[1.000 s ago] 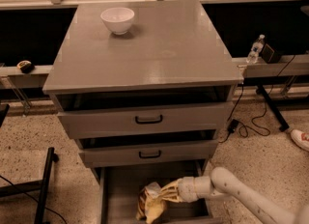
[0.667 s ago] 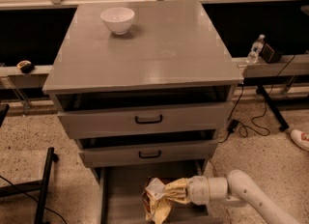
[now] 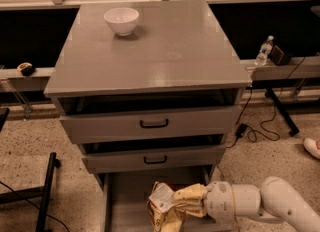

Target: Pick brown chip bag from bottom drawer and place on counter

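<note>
The brown chip bag (image 3: 162, 207), pale yellow with a white label, hangs over the open bottom drawer (image 3: 126, 201) at the frame's lower middle. My gripper (image 3: 187, 202), with yellowish fingers on a white arm coming in from the lower right, is shut on the bag's right side and holds it off the drawer floor. The counter (image 3: 150, 46) is the glossy grey cabinet top above, with a white bowl (image 3: 121, 20) near its back left.
Two grey drawer fronts with black handles (image 3: 154, 123) stand slightly open above the bottom drawer. A water bottle (image 3: 263, 50) stands on a ledge to the right, with cables on the floor below. A black stand leg (image 3: 46, 191) lies at the left.
My gripper has lifted the chip bag up from the drawer floor and drawn it slightly right and toward the camera. The arm's wrist has risen with it.
</note>
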You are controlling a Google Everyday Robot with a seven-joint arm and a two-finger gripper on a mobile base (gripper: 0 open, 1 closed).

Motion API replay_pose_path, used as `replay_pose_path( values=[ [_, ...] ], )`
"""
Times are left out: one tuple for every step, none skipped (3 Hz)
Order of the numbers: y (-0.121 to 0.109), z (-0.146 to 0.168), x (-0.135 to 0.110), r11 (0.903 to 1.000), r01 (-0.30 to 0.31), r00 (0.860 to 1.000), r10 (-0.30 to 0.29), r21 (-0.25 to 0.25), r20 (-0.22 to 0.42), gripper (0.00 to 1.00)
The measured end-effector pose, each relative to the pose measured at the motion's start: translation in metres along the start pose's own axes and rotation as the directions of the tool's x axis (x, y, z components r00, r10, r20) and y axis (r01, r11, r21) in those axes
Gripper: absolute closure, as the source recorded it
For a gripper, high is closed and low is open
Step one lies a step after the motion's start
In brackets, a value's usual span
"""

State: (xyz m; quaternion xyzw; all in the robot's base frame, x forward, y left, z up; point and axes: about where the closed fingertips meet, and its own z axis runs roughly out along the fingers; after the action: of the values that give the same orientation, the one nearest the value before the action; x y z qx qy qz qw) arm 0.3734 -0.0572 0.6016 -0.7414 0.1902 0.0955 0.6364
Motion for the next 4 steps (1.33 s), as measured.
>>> replay_pose_path(
  values=[
    [-0.012,-0.005,-0.009,0.9989,0.033,0.999,-0.034,-0.035,-0.027,1.0],
    [-0.012,-0.005,-0.009,0.9989,0.032,0.999,-0.033,-0.034,-0.026,1.0],
    [-0.048,-0.01,0.001,0.9977,0.063,0.996,-0.062,0.025,-0.06,1.0],
    [-0.105,-0.024,-0.007,0.9879,0.136,0.986,-0.127,0.075,-0.105,1.0]
  ],
)
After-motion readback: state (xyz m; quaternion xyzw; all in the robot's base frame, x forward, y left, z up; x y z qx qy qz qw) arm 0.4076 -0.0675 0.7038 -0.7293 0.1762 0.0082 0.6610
